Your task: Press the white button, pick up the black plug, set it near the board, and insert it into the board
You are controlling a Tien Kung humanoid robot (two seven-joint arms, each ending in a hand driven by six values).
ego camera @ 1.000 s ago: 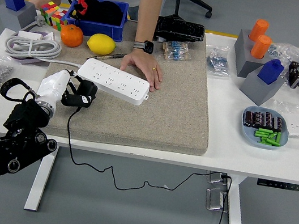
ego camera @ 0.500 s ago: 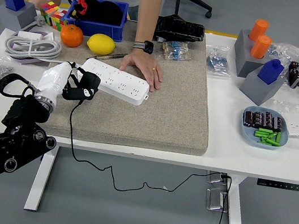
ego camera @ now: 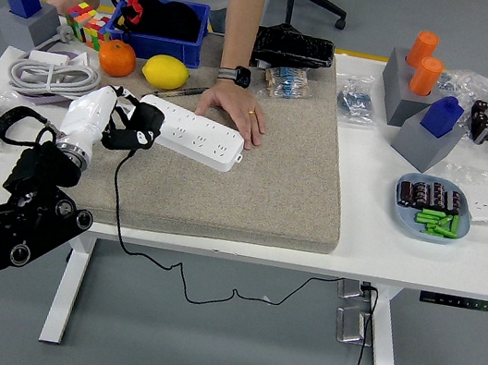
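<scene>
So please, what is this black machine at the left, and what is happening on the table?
This one picture is taken from a camera high on a humanoid robot, looking down over a white table. The black arm from the lower left ends in its left hand, whose fingers grasp a black plug with a trailing cable, right at the left end of a white power strip. The strip lies on a beige mat. A person stands at the far side and steadies the strip with one hand. Nearby are an orange, a lemon and a blue bin. The robot's right arm is not visible.
</scene>
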